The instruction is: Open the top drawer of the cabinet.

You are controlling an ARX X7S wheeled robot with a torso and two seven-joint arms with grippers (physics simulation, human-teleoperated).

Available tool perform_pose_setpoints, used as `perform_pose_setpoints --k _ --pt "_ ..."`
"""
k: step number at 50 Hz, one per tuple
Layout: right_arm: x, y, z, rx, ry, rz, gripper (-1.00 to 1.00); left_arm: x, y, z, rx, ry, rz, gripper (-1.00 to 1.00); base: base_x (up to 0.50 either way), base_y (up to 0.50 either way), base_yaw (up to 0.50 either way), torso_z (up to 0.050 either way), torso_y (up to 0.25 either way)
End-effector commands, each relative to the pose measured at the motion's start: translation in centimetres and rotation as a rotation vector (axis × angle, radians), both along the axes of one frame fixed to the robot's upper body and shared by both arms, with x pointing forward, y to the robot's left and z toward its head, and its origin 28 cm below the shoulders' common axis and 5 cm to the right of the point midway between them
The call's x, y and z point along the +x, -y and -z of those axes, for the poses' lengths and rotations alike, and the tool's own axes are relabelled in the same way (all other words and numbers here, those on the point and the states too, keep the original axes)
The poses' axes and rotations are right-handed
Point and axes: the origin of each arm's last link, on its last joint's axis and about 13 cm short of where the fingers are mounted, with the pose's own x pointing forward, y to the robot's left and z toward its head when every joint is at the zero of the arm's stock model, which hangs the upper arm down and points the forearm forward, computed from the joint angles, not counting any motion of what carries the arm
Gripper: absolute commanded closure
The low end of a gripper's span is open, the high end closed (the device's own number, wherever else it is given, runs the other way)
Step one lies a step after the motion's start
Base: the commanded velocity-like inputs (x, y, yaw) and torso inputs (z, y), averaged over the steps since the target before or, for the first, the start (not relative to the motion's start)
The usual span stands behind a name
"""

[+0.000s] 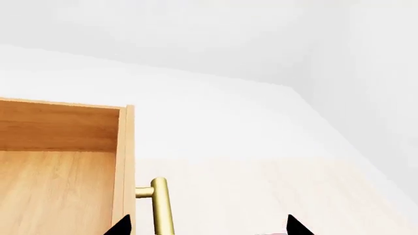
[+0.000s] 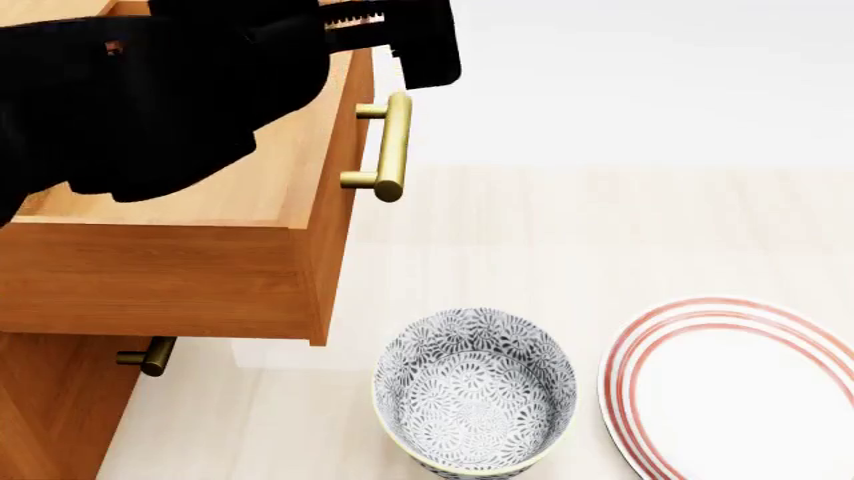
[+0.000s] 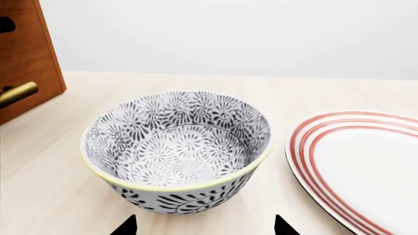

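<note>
Top drawer (image 2: 174, 270) pulled out from cabinet (image 2: 47, 405), box interior exposed, brass handle (image 2: 388, 146) on its front. Left claw (image 1: 207, 226) apart, tips either side of the handle, not gripping. Right claw (image 3: 203, 226) apart, holding nothing, just in front of patterned bowl (image 3: 176, 149). Bowl sits on pale surface (image 2: 561, 240) below the drawer, red-ringed plate (image 2: 741, 390) beside it. Lower handle (image 2: 147, 356) visible under the drawer.

The pulled-out top drawer (image 2: 200, 250) overhangs my left side, its brass handle (image 2: 390, 147) jutting into the gap. On the tabletop (image 2: 601, 230), the patterned bowl (image 2: 474, 390) and striped plate (image 2: 741, 390) block the near edge; I see bare room beyond them.
</note>
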Motion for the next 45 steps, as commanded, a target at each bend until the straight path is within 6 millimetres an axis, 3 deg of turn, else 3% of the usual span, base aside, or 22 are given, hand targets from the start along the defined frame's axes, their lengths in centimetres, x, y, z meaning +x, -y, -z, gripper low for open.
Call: perform_pose_setpoints --k 1,11,15,18,25,31,35,45 --pt "0.0 -0.1 0.1 -0.002 -0.006 -0.005 -1.0 -2.1 -0.2 -0.5 0.016 0.116 0.02 -1.0 0.0 0.0 0.0 0.0 0.0" --pt "-0.2 -0.1 0.1 -0.004 -0.009 -0.009 -1.0 -4.4 -0.9 1.4 0.026 0.152 0.048 -1.0 0.0 0.0 0.0 0.0 0.0" --pt "-0.2 -0.1 0.1 -0.005 -0.01 -0.011 -1.0 -5.3 -1.4 2.0 0.048 0.227 0.053 -1.0 0.0 0.0 0.0 0.0 0.0" --pt "-0.2 -0.1 0.2 -0.005 -0.012 -0.012 -1.0 -7.0 -1.9 1.9 0.109 0.398 0.063 -1.0 0.0 0.0 0.0 0.0 0.0" --pt "-0.2 -0.2 0.1 -0.013 -0.009 -0.015 -1.0 -9.9 -2.8 2.1 0.148 0.574 0.057 -1.0 0.0 0.0 0.0 0.0 0.0" --pt "-0.2 -0.2 0.1 -0.011 -0.011 -0.015 -1.0 -11.6 -3.1 1.8 0.149 0.636 0.06 -1.0 0.0 0.0 0.0 0.0 0.0" --pt "-0.3 -0.2 0.1 -0.013 -0.009 -0.016 -1.0 -13.0 -3.2 2.7 0.155 0.647 0.102 -1.0 0.0 0.0 0.0 0.0 0.0" --pt "-0.2 -0.2 0.1 -0.014 -0.007 -0.017 -1.0 -13.3 -3.6 6.4 0.252 0.712 0.083 -1.0 0.0 0.0 0.0 0.0 0.0"
